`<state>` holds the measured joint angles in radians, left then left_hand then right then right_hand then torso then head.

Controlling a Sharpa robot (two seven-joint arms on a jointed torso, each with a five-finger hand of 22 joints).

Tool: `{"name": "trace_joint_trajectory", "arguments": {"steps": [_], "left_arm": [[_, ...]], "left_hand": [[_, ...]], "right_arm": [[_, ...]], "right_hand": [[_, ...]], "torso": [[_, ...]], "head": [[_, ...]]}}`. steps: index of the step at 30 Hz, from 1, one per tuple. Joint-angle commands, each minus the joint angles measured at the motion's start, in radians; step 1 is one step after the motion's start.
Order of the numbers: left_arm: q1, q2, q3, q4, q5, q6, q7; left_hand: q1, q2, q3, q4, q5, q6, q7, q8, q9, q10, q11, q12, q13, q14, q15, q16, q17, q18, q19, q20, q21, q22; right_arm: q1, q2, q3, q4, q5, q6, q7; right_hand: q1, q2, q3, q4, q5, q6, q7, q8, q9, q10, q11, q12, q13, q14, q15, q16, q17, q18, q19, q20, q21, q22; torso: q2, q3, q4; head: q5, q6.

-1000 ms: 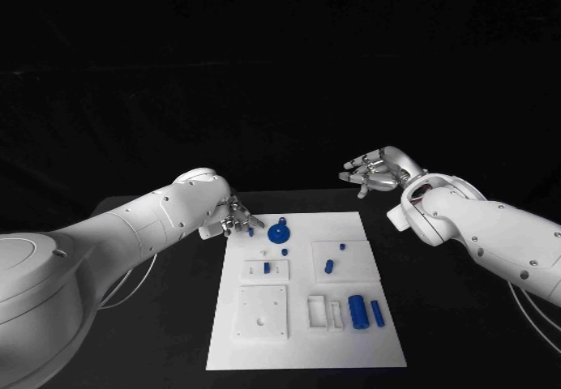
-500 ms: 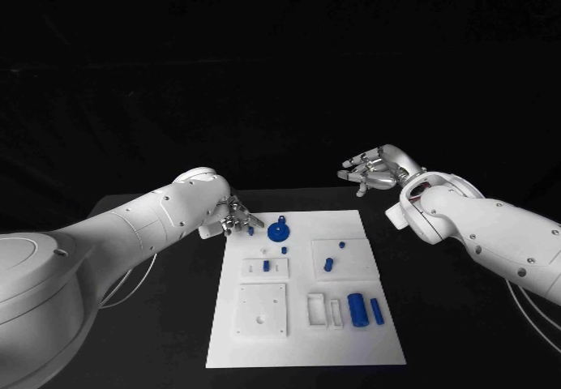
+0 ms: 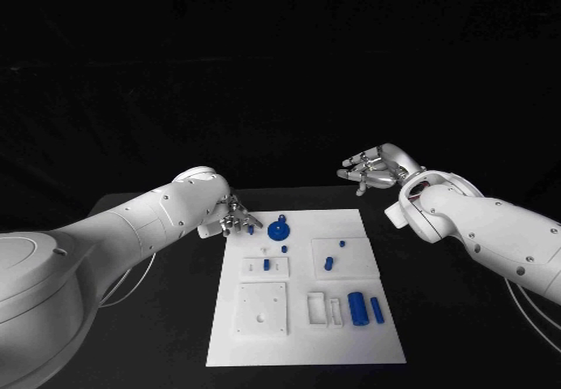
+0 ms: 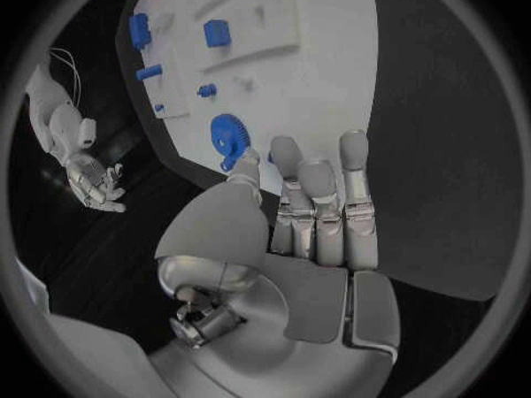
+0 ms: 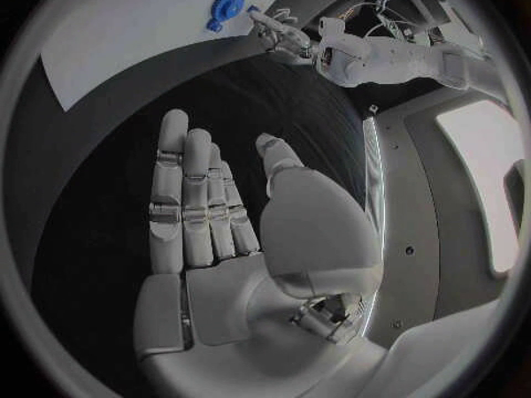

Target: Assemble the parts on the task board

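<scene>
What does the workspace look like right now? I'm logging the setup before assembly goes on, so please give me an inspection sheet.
Surface: black table, bare around the board.
Job's things: white task board in the table's middle; blue gear near its far left corner; two blue cylinders side by side near the right edge; small blue pegs at mid-board.
Clutter: nothing seen.
Hands: left hand at the board's far left corner, beside the gear, holding nothing; right hand raised beyond the board's far right corner, fingers apart, holding nothing.
Cables: thin cables hang under the left arm.
Surroundings: dark backdrop.
</scene>
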<state>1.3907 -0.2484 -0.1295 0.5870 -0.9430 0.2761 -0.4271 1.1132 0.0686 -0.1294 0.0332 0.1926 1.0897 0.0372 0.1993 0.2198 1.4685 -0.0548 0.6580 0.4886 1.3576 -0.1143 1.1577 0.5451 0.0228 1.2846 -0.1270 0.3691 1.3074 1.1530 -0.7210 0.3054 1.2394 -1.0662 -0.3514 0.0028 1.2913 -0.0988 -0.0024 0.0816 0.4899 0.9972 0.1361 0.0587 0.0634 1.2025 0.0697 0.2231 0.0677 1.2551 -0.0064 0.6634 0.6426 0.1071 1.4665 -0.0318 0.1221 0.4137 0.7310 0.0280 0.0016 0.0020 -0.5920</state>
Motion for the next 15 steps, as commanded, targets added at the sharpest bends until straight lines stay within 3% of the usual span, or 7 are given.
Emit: {"name": "trace_joint_trajectory", "arguments": {"steps": [1,9,15], "left_arm": [[-0.009,0.001,-0.003,0.002,-0.001,0.045,-0.015],[-0.009,-0.002,-0.003,0.002,0.008,0.053,-0.02],[-0.009,-0.002,-0.003,0.003,0.022,0.047,-0.022]], "left_hand": [[0.01,0.0,-0.001,-0.012,0.005,0.007,0.001,0.005,0.003,0.015,0.0,0.006,0.002,-0.004,-0.001,0.004,0.001,-0.008,0.001,-0.006,0.001,0.019],[0.011,-0.002,-0.005,-0.02,0.002,0.007,0.001,0.007,0.006,0.014,0.001,0.006,0.002,-0.004,-0.002,0.004,0.001,-0.008,0.001,-0.006,0.002,0.019],[0.023,0.014,0.002,-0.03,0.003,0.01,-0.001,0.01,0.009,0.014,-0.001,0.007,0.003,-0.004,-0.003,0.005,0.002,-0.009,0.002,-0.008,0.002,0.019]], "right_arm": [[0.001,0.001,0.0,0.0,-0.002,0.012,0.007],[0.001,0.0,0.0,-0.001,-0.002,0.012,0.007],[0.001,0.001,0.0,-0.003,-0.002,0.012,0.007]], "right_hand": [[0.005,-0.002,-0.001,0.008,0.007,-0.007,-0.001,0.003,-0.001,-0.007,-0.002,-0.002,-0.001,-0.005,0.002,0.005,-0.001,0.012,0.027,0.006,0.004,-0.001],[0.005,-0.002,-0.001,0.008,0.007,-0.007,-0.001,0.003,-0.001,-0.007,-0.002,-0.002,-0.001,-0.005,0.002,0.005,-0.001,0.012,0.027,0.006,0.004,-0.001],[0.005,-0.002,-0.001,0.008,0.007,-0.007,-0.001,0.003,-0.001,-0.007,-0.002,-0.002,-0.001,-0.005,0.002,0.005,-0.001,0.012,0.027,0.006,0.004,-0.001]], "torso": [[0.0,0.0005,-0.0009],[0.001,0.0008,0.0003],[0.001,0.0009,-0.0014]], "head": [[-0.001,-0.001],[-0.002,0.0],[-0.001,-0.001]]}}
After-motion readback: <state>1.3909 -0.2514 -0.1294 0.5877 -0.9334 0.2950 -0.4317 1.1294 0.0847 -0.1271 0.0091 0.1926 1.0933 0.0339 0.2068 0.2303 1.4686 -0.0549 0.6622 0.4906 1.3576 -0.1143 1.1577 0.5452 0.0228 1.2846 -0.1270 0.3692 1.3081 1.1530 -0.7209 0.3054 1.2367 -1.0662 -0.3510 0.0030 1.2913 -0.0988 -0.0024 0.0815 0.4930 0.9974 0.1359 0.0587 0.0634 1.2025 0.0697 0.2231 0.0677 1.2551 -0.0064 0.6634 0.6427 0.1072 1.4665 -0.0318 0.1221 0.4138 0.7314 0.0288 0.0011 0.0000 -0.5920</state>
